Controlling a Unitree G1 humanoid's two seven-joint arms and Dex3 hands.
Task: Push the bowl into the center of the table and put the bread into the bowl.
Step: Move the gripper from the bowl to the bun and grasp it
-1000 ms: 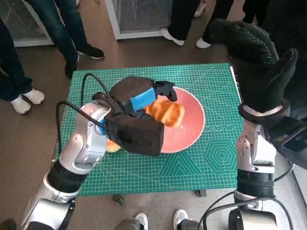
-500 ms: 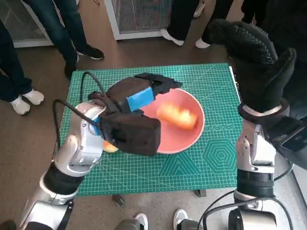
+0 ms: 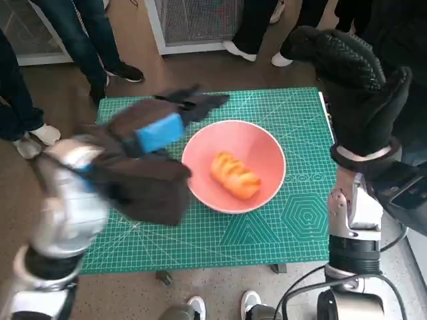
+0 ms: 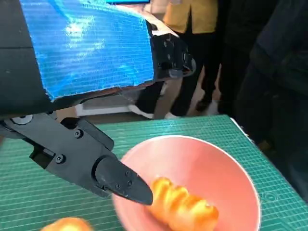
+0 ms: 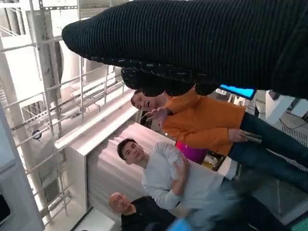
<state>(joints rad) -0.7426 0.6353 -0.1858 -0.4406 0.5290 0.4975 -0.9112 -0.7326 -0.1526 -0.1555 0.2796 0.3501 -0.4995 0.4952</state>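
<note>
Now that the left hand [image 3: 157, 127] has let go and swung off to frame left, fingers spread & holding nothing, the bread [image 3: 234, 175] lies loose in the pink bowl [image 3: 267, 143], which sits mid-frame on the green mat [image 3: 293, 227]; task looks done. Right hand [image 3: 353, 87] hangs raised at upper right, off the table, glove fingers together, holding nothing. Left arm is motion-blurred; an orange item in the wrist view is cut off at the edge.
</note>
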